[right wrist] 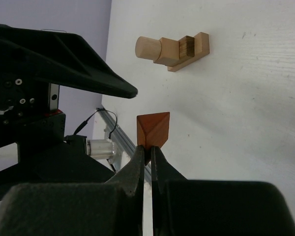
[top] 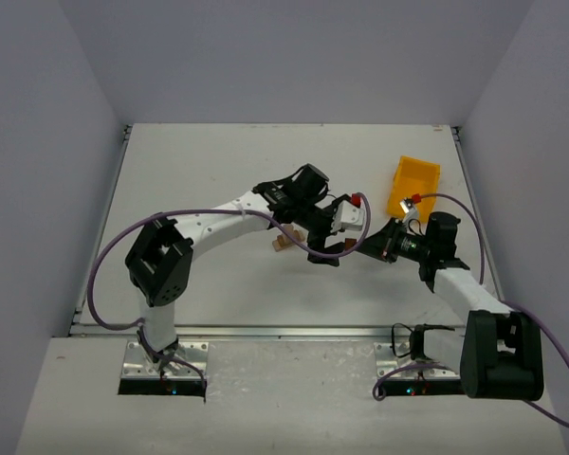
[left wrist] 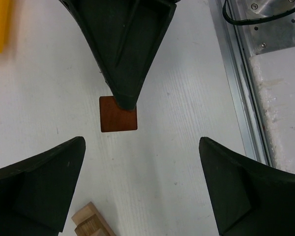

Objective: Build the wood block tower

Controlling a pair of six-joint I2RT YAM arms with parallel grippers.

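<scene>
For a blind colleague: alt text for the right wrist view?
The shut right gripper touches the corner of a reddish-brown wedge above the white table. Beyond lie pale wooden pieces; the left gripper's black finger looms at left.

A yellow plastic bin sits on the far right part of the white table, turned at an angle to the table's edges with its open side up. In the left wrist view one blurred yellow edge of it shows at the top left corner. The table's surface has a faint ribbed grain. A metal rail runs along the table's near edge. Plain pale lavender-grey walls enclose the table at the left, right and back.
</scene>
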